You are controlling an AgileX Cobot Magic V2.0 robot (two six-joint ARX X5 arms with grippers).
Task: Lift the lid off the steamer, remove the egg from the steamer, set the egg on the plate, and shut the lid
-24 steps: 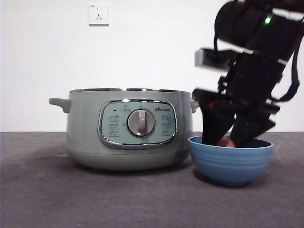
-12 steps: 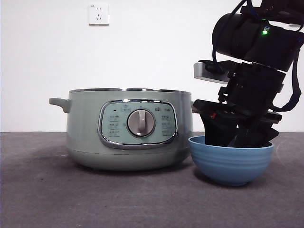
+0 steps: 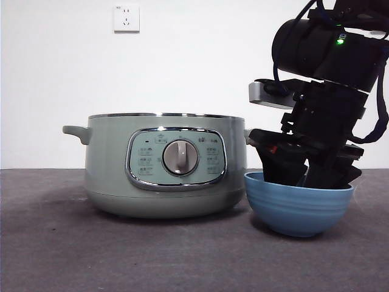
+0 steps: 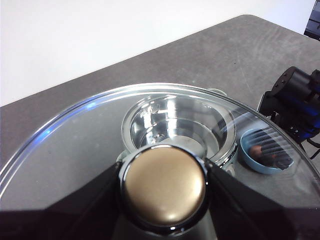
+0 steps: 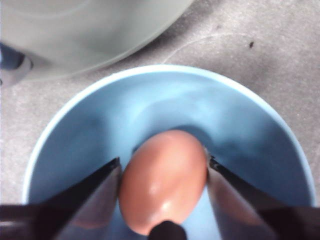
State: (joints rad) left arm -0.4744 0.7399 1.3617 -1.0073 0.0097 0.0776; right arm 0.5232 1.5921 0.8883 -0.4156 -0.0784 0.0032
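The pale green steamer [image 3: 164, 170] stands open at the left of the front view. My left gripper [image 4: 164, 186] is shut on the knob of the lid [image 4: 75, 150] and holds the lid high above the steamer's shiny inner pot [image 4: 175, 125], seen through the glass. The lid is out of the front view. My right gripper [image 5: 164, 167] is down inside the blue plate [image 5: 165, 105], shut on the brown egg [image 5: 162, 195], low in the bowl. In the front view the right gripper [image 3: 298, 173] dips into the plate [image 3: 298, 213], whose rim hides the egg.
The plate stands close beside the steamer's right side on the grey table. A wall socket [image 3: 126, 18] is on the white wall behind. The right arm [image 4: 295, 100] shows beside the plate [image 4: 252, 162] in the left wrist view.
My right gripper has sunk lower into the plate with the egg, which is now hidden behind the rim. The plate has shifted slightly to the right. The steamer has not moved.
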